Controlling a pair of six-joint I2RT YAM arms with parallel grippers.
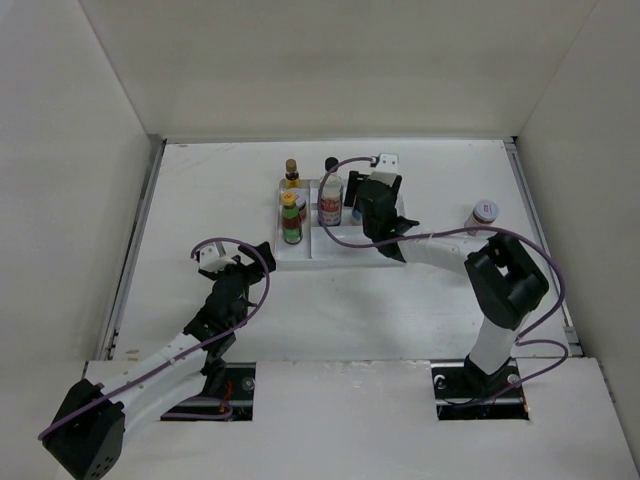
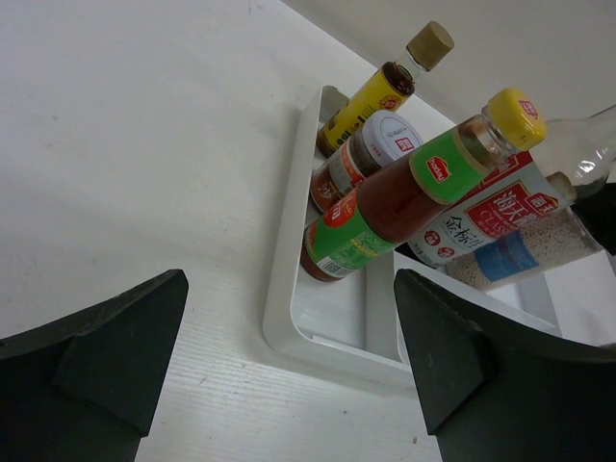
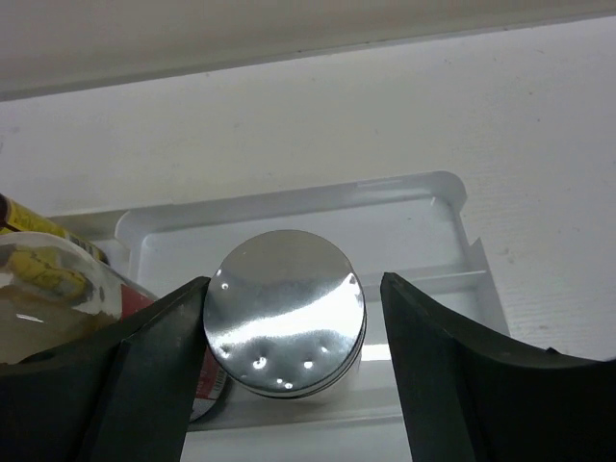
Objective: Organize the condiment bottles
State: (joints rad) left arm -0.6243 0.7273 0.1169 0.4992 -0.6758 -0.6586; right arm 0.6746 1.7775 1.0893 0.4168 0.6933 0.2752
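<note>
The white divided tray (image 1: 345, 247) holds the yellow-capped green bottle (image 1: 290, 218), the tall clear black-capped bottle (image 1: 330, 197) and a silver-lidded jar (image 2: 377, 144). The small yellow bottle (image 1: 291, 172) stands at its far left corner. My right gripper (image 3: 294, 284) is open over the tray and straddles another silver-lidded jar (image 3: 286, 313). Its left finger touches the lid and its right finger stands a little clear. A third silver-lidded jar (image 1: 482, 213) stands on the table at the right. My left gripper (image 1: 258, 258) is open and empty before the tray's near left corner (image 2: 289, 318).
White walls enclose the table on the left, back and right. The tray's right compartment (image 3: 404, 226) lies bare behind the straddled jar. The right arm's elbow (image 1: 510, 275) rises at the near right, with a purple cable looping over the tray.
</note>
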